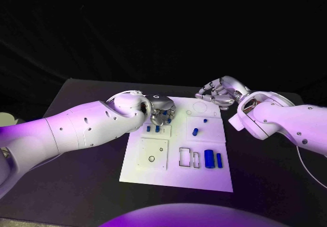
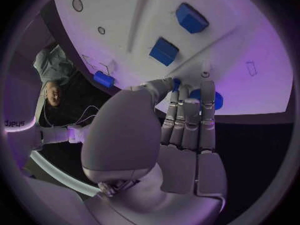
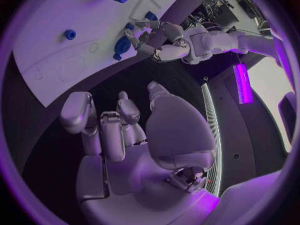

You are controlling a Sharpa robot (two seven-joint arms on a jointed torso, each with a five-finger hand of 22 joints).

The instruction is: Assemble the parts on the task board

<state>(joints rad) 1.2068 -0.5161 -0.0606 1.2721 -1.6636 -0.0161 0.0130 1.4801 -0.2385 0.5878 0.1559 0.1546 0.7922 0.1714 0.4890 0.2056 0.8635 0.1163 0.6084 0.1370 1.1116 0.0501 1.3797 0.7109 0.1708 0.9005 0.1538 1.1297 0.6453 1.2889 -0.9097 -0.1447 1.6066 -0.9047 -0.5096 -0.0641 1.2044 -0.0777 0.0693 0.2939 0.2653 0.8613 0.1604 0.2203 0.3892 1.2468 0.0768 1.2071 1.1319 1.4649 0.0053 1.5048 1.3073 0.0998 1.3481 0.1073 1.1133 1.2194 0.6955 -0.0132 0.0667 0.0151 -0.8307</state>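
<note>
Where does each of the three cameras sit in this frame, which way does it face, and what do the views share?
Head view: on the robot's head, facing down at the task board; both white arms, the left hand and the right hand show.
Left wrist view: behind the left hand, facing the board and its blue parts.
Right wrist view: behind the right hand, facing the board's edge from over the black table.
Shared: the right wrist view also catches the left hand at the board.
</note>
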